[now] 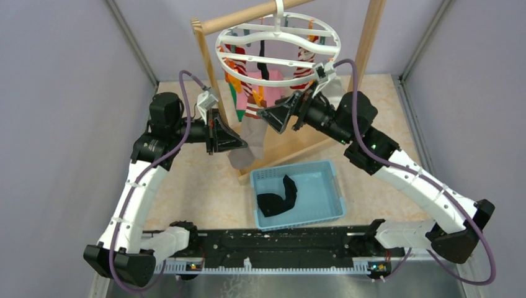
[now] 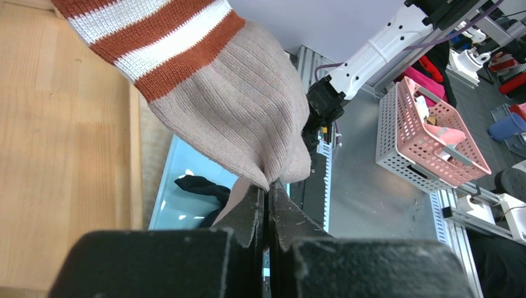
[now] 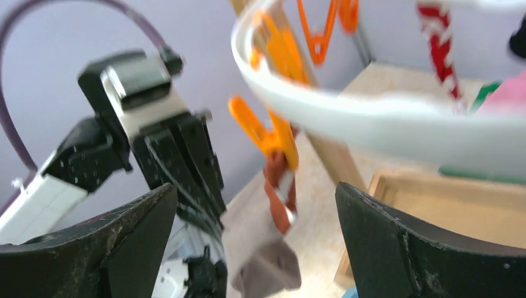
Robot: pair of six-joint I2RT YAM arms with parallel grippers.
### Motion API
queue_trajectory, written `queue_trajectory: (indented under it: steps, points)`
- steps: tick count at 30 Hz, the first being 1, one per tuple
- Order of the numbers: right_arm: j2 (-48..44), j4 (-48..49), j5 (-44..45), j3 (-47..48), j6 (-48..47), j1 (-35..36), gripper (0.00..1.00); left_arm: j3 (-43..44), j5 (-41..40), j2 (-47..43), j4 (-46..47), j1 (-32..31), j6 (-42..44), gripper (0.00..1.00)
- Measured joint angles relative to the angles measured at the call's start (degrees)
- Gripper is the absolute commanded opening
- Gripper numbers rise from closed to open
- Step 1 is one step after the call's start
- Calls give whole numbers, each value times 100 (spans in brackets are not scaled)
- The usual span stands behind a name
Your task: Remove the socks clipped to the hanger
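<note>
Left gripper (image 2: 268,192): fingers pinched tight on fold of beige sock (image 2: 242,124), plain part below rust-white stripes; sock runs up and away from fingertips.
Right gripper (image 3: 255,189): spread wide, holding nothing.
Hanger (image 3: 372,118): rim just above and ahead of right fingers.
Orange clip (image 3: 273,133): ahead between right fingers, seemingly pinching sock's top (view blurred).
Blue bin (image 1: 335,186) with black sock (image 1: 279,197): below both grippers.

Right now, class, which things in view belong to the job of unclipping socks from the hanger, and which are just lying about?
Job in hand: hanger; striped sock, gripped by the shut left jaws; orange clip holding it; open right jaws; blue bin with a black sock in it.
Lying about: wooden stand, which only carries the hanger; pink basket.
</note>
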Motion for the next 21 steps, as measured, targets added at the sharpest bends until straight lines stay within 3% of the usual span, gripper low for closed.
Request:
queue_trajectory:
  steps: [5,16,21]
  points:
    - [328,-11,511,656,-354,0,97,-39,-142,37,166,-57,-127,0]
    - [903,-11,1464,686,-931,232,87,-188,-247,98,269,-111,-136,0]
    - [903,531,1888,634,-1174,557,81,-205,-348,98,308,-146,-136,0]
